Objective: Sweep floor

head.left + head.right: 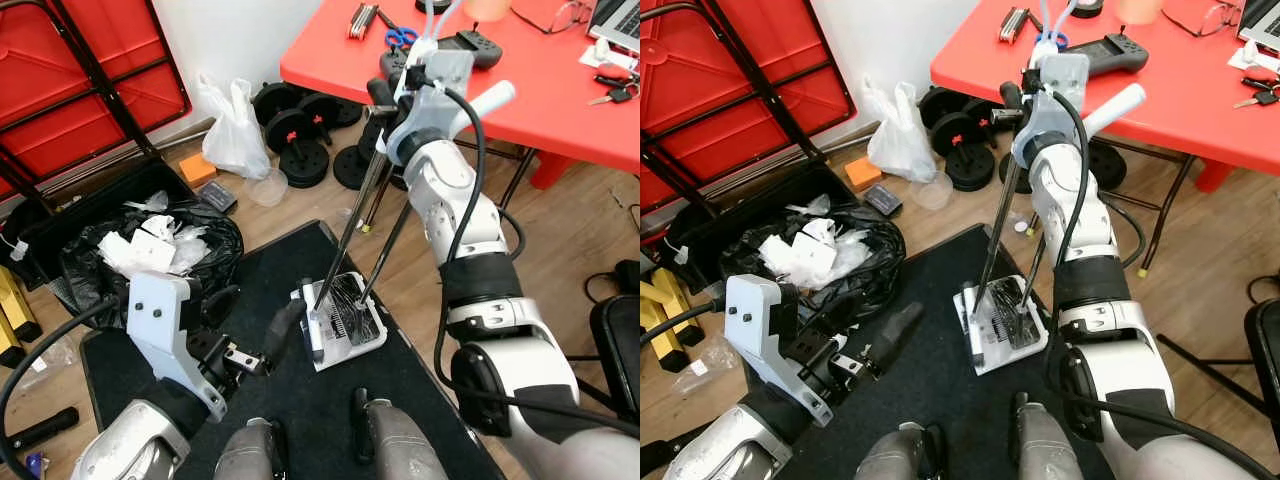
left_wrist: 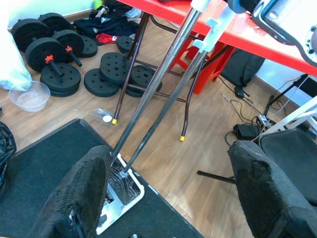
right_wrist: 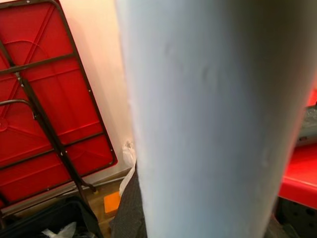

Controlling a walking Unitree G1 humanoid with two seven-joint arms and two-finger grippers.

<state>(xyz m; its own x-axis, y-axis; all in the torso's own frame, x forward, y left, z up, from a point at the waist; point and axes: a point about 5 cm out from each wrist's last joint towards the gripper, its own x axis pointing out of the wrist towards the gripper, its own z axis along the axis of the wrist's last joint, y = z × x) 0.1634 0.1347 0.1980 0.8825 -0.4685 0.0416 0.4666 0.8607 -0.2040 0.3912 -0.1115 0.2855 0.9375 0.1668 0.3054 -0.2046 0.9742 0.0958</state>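
We are holding the tops of two long metal poles [image 1: 345, 225] up high in our right pincer [image 1: 395, 95], close to the edge of the red table [image 1: 560, 95]; a pale blue handle [image 3: 198, 119] sits tight against the wrist camera, so the pincer looks clenched on the poles. The poles slant down and toward us, and their low ends meet at the white dustpan [image 1: 340, 320] with the dark brush bristles, which rests on the black mat [image 1: 290, 390] just in front of our feet. Our left pincer [image 2: 168, 193] is low and to the left of the dustpan, with its two black fingers [image 2: 79, 193] spread wide apart and gripping nothing. The poles pass right in front of that gap (one finger tip is already near the pan), so the left arm is the nearer one to take a pole low down. We think the next move is to grab the broom pole with it and split the two tools. On the left there is a black trash bag [image 1: 190, 250] full of paper, and far off sit round weights [image 1: 300, 135] and table legs, so the room to swing is small. The bare wood floor [image 1: 570, 230] on the right has more open space.
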